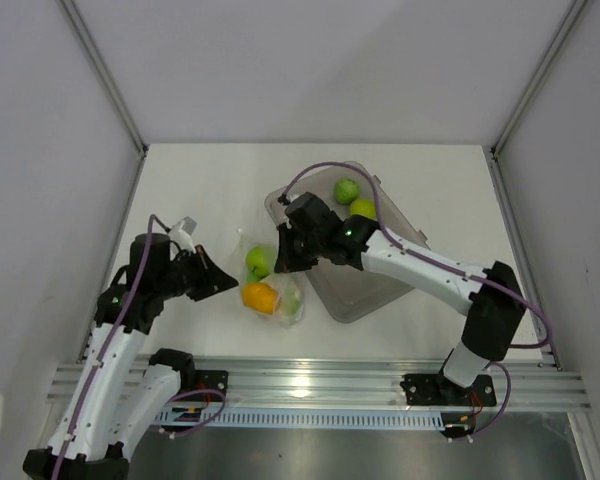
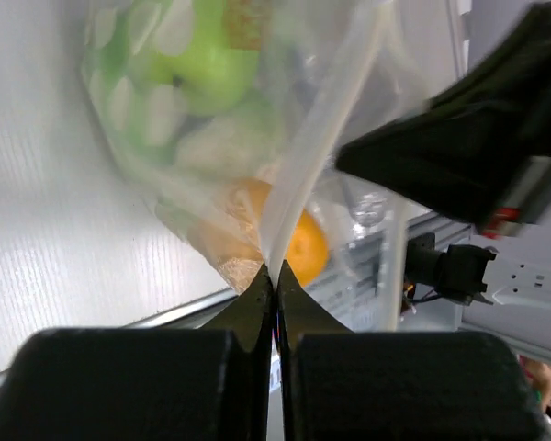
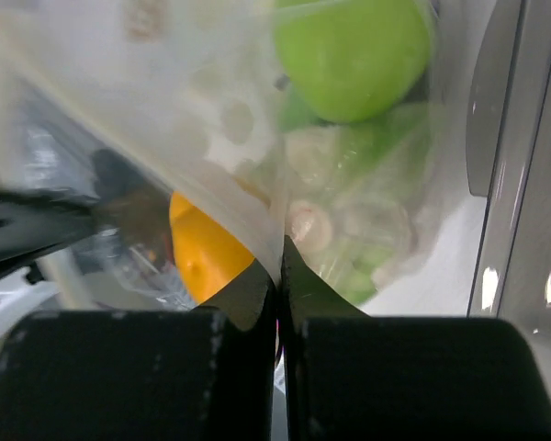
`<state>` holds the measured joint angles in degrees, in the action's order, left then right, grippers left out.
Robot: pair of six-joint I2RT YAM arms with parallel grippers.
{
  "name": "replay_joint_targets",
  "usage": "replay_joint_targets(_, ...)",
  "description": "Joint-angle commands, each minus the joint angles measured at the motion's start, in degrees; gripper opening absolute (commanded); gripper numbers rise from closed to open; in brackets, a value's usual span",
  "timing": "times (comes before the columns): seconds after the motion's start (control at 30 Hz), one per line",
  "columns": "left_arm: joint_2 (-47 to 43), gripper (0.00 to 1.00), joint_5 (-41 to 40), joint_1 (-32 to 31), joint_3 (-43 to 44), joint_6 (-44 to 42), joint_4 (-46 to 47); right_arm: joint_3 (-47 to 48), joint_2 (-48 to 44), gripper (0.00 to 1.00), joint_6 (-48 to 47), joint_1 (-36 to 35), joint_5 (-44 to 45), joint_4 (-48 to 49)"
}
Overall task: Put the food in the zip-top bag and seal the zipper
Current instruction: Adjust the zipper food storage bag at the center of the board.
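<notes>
Both my grippers are clamped tight on the crinkly clear plastic zip-top bag [image 1: 292, 300]. Left gripper [image 2: 274, 277] and right gripper [image 3: 277, 276] each pinch its film at bottom centre of their wrist views. Inside the bag are a round orange citrus [image 1: 260, 297] and a green apple [image 1: 258, 262]. The bag's mid-frame in the top view. Further up and right, the grey translucent rectangular bin [image 1: 365, 295] holds two round green fruits [image 1: 347, 189].

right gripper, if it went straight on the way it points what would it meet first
The bag: the right gripper is shut on its edge, so the film lies directly ahead. Pushed further, it would probably press the orange inside next, though depth is hard to judge.
</notes>
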<state>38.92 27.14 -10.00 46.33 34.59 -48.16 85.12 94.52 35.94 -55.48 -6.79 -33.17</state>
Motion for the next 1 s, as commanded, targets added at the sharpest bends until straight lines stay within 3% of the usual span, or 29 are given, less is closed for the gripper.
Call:
replay_joint_targets(0.0,-5.59,0.01,-1.63,-0.11,8.22,0.65,2.11,2.58,-0.65,0.00,0.53,-1.20,-0.52,1.18)
replay_joint_targets(0.1,-7.80,0.01,-5.67,-0.11,10.80,2.15,3.42,5.83,-0.65,0.00,0.44,-2.78,3.95,-1.98)
replay_joint_targets(0.17,-9.91,0.01,-8.15,-0.11,8.00,3.46,6.22,6.11,-1.61,0.00,0.27,-3.92,6.16,-3.39)
replay_joint_targets(0.23,-9.48,0.01,-7.37,-0.11,0.98,4.34,10.01,3.57,-2.49,0.00,0.79,-4.37,9.51,-3.14)
replay_joint_targets(0.4,-2.19,0.01,-2.88,-0.20,-8.78,5.75,13.70,-3.73,-0.92,0.00,2.82,-2.35,7.49,-1.20)
replay_joint_targets(0.73,-9.99,0.01,-4.72,-0.64,-1.32,6.01,12.13,2.24,-4.68,0.00,0.53,-4.19,10.65,-2.00)
replay_joint_targets(0.97,-7.64,0.01,-2.18,-0.64,-10.29,4.88,12.74,-11.55,-5.67,0.00,4.04,-1.74,8.72,4.08)
